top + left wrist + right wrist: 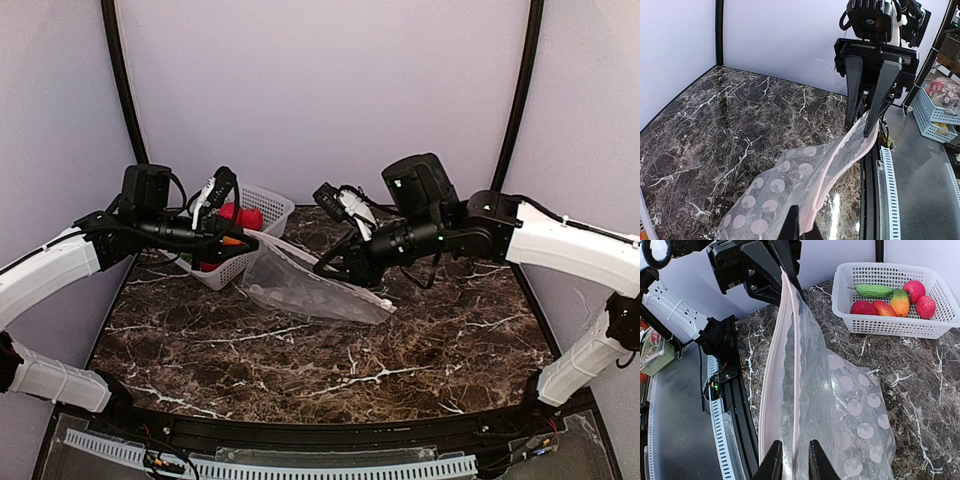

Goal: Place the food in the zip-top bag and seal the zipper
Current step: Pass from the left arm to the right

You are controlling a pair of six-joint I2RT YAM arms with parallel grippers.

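The zip-top bag (310, 290) is clear with white dots and hangs stretched between my two grippers above the marble table. My left gripper (245, 243) is shut on one end of its pinkish zipper strip (840, 160), next to the basket. My right gripper (335, 268) is closing on the other end, and the strip (775, 380) runs between its fingers (775, 462). The bag looks empty. The food lies in the white basket (890, 332): a green cucumber (875, 290), red pieces (863, 307) and an orange-yellow-green piece (900, 302). I cannot see the slider tab.
The white lattice basket (270, 205) stands at the back left of the table, just behind my left gripper. A black rail (740, 405) runs along the table's edge. Off the table stand blue crates (940, 107) with packets.
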